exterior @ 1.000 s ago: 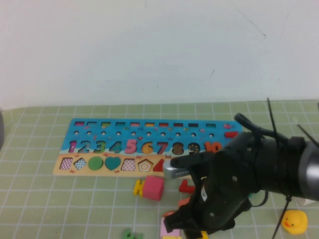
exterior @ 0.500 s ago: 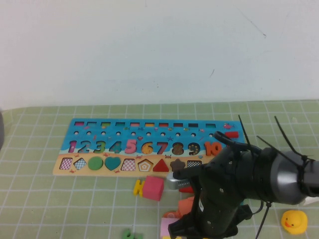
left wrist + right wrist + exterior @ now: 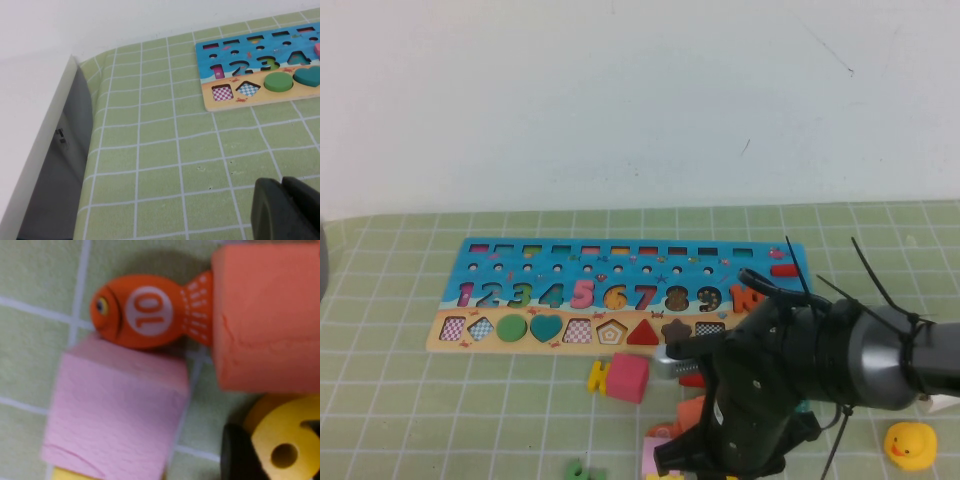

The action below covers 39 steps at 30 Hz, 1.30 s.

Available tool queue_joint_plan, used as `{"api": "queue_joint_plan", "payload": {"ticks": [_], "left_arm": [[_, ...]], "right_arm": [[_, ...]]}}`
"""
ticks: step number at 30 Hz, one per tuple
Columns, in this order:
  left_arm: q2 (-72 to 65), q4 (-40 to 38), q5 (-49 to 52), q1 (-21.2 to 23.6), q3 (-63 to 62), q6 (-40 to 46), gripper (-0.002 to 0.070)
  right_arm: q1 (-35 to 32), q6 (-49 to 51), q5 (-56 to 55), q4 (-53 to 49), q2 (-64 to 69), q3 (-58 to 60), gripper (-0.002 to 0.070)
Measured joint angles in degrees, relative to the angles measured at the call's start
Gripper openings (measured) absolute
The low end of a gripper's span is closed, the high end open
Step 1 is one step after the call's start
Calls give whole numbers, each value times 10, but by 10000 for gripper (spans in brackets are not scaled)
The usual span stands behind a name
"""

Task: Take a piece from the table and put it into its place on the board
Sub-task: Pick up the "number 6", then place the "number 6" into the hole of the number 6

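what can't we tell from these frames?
- Right pincer: high view, hidden under its own arm; wrist view shows one dark finger beside the yellow 6, cut by the edge. Grip unclear.
- Left pincer: only dark tips at the wrist view's edge.
- Board: right end hidden behind the arm.

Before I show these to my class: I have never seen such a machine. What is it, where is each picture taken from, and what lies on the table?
It is a robot with two arms ending in grippers. One camera looks down from above; one sits on each wrist. On the green table lie a number board, a pink block and a rubber duck. The right gripper is low over a yellow 6; I cannot tell if it grips. The left gripper, shut, waits off the board's left end.
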<state>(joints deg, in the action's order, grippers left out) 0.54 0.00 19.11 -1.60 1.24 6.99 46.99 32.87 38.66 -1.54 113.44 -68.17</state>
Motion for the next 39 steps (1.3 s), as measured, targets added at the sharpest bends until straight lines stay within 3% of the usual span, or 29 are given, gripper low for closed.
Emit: {"api": "queue_joint_plan", "payload": {"ticks": [6, 16, 22, 31, 39], "left_arm": [[0, 0, 0, 0, 0, -1, -1], [0, 0, 0, 0, 0, -1, -1], [0, 0, 0, 0, 0, -1, -1], [0, 0, 0, 0, 0, -1, -1], [0, 0, 0, 0, 0, -1, -1]], "right_arm": [[0, -17, 21, 0, -1, -45, 277], [-1, -138, 88, -14, 0, -216, 277], [-16, -169, 179, -20, 106, -393, 277], [-50, -147, 229, -17, 274, -641, 277], [-91, -156, 238, 76, 349, -723, 277]]}}
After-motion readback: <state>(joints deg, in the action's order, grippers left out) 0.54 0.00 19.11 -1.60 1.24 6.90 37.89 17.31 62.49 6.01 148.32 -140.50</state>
